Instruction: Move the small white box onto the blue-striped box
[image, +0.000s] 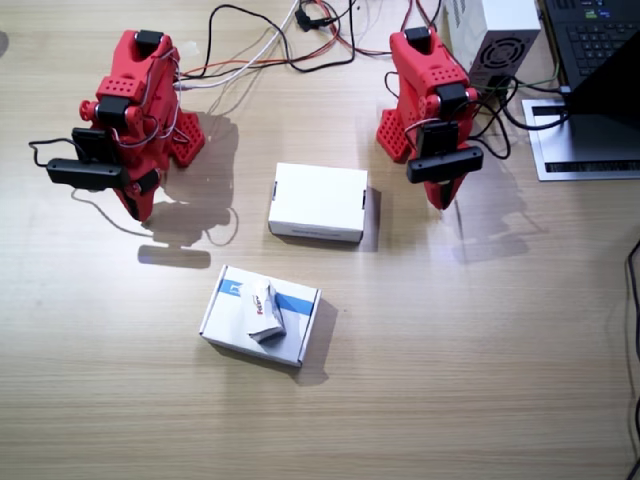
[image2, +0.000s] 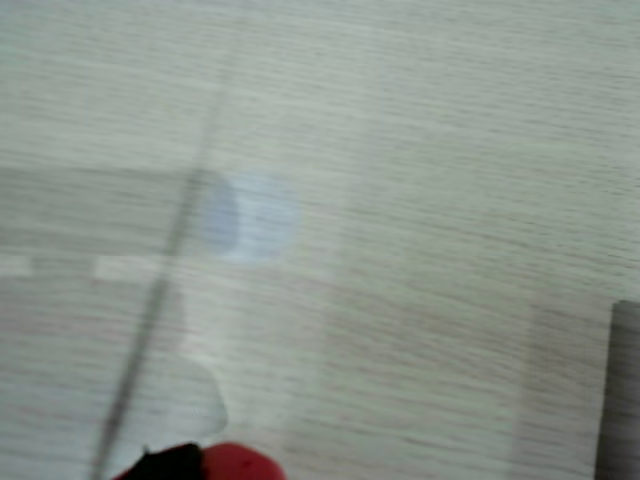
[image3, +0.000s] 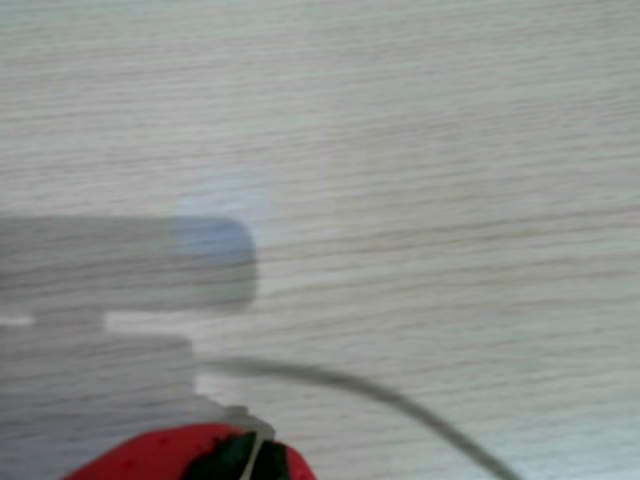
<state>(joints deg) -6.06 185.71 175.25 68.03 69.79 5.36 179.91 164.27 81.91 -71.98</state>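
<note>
In the fixed view the small box (image: 264, 311) lies on top of the striped box (image: 260, 314), near its middle. Its long axis runs roughly from the far edge to the near edge, tilted a little, with the red mark on the upper face. The striped box sits skewed on the table (image: 450, 380), its blue band crossing under the small box. A plain white box (image: 318, 202) lies just beyond it, apart from it.

Both arms are folded back near their bases. The right gripper (image: 140, 205) and left gripper (image: 445, 195) point down, well apart from both boxes and holding nothing; whether their jaws are parted I cannot tell.

In a wrist view, blurred wood grain (image2: 420, 200) fills the picture, with only a red tip at the bottom edge.

In the other wrist view there is blurred table (image3: 420, 150), a dark cable (image3: 400, 400) and a red gripper part cut off at the bottom.
</note>
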